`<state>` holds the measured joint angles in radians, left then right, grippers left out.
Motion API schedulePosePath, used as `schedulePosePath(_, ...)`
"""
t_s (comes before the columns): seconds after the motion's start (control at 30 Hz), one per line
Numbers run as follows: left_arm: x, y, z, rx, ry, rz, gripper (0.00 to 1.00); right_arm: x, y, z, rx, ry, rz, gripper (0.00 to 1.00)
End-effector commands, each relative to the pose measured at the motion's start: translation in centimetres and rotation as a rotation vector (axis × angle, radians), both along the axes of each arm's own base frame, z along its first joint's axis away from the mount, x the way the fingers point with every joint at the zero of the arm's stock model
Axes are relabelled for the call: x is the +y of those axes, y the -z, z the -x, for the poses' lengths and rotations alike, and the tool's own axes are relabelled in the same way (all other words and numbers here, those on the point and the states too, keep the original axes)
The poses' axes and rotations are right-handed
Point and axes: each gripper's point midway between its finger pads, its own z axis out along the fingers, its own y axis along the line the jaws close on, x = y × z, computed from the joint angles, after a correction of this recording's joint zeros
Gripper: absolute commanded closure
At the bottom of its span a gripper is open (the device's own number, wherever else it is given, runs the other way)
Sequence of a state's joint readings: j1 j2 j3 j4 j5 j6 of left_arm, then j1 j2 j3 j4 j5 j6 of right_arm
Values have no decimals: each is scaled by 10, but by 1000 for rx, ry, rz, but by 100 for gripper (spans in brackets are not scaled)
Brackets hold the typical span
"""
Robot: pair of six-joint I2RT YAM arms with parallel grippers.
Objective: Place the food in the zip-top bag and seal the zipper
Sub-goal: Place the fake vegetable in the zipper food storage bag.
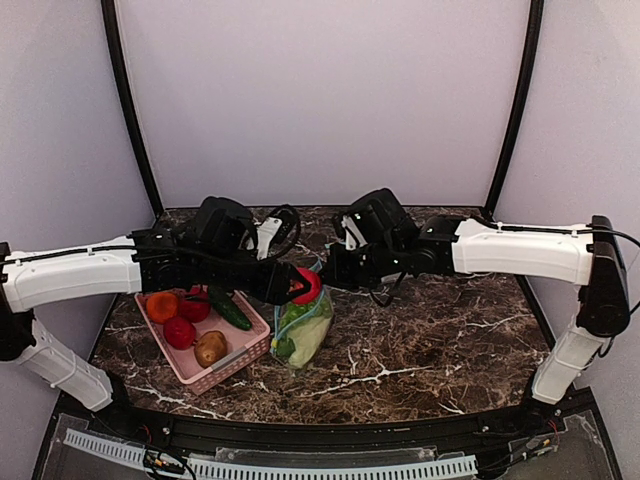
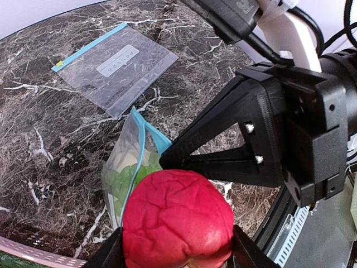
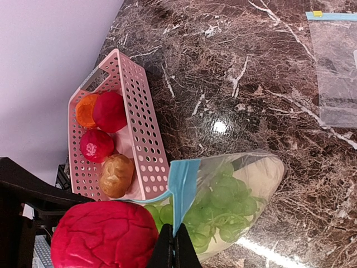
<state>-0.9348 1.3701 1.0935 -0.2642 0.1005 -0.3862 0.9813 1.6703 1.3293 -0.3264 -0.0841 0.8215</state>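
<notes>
My left gripper clamps the red food between its fingers, right by the mouth of the bag. My right gripper is pinched tight on the teal zipper, holding that edge up off the table. I see green grapes and a pale piece already inside. The basket stands just beside the bag; a spare bag lies flat farther back

Red food, teal-blue zipper, pink basket (white-veined dark table)
</notes>
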Motion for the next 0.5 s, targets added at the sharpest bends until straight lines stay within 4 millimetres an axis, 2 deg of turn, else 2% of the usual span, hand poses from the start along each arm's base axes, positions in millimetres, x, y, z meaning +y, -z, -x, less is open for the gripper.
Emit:
schedulePosePath(0.0, 10, 20, -5, -19, -56, -103, 52, 9, -39, 1, -59, -23, -103, 100)
schedulePosePath(0.17, 14, 32, -12, -31, -96, -168, 53, 12, -41, 2, -58, -34, -120, 100)
schedulePosePath(0.27, 10, 39, -12, -17, -90, -180, 52, 14, -41, 3, -56, -40, -124, 100)
schedulePosePath(0.47, -1, 40, -15, -17, -85, -145, 52, 18, -34, 5, -33, -50, -133, 100)
